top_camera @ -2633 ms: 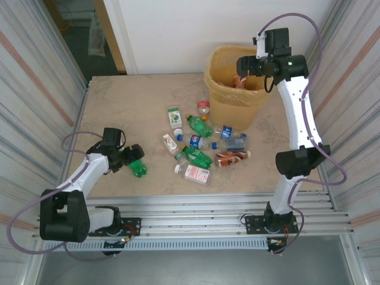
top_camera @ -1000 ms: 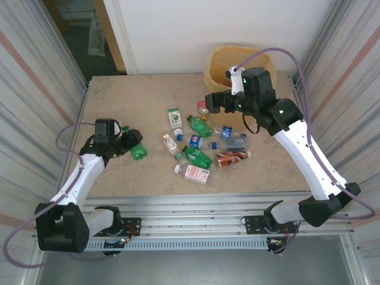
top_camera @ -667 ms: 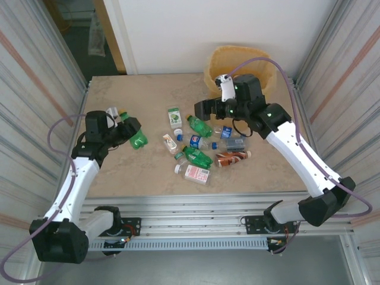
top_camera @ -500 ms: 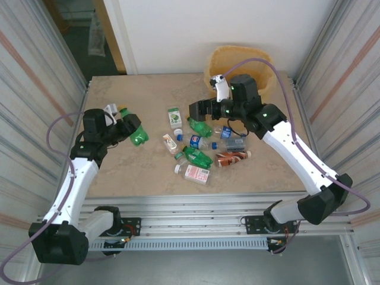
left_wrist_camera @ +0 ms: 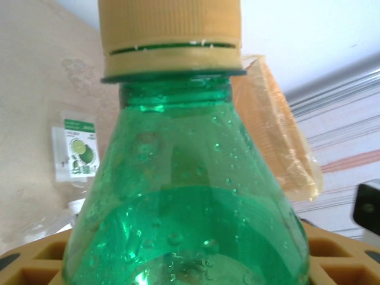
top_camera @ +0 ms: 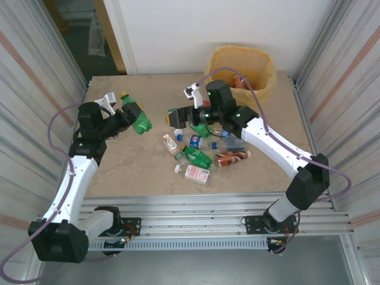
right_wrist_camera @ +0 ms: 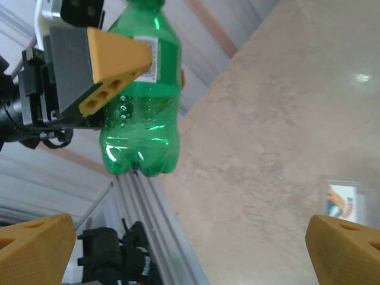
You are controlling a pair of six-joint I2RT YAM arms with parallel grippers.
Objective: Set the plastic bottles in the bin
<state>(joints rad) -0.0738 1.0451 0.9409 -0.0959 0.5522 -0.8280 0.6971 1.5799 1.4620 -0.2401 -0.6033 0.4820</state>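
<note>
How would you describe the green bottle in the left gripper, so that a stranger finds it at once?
Start at the bin at the far right of the table, then look left past the pile of bottles in the middle. There the left gripper holds a green bottle in the air. The other green bottles lie on the table; this one is lifted.

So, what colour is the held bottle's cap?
Yellow; the cap shows best in the left wrist view.

One bin [top_camera: 266, 77]. Three green bottles [top_camera: 138, 120]: one lifted, two in the heap on the tabletop [top_camera: 130, 172]. Two blue-labelled bottles [top_camera: 196, 141]. One brown-labelled bottle [top_camera: 230, 158]. One pink-white bottle [top_camera: 197, 173]. The heap holds perhaps nine or ten bottles altogether; overlaps blur the count.
</note>
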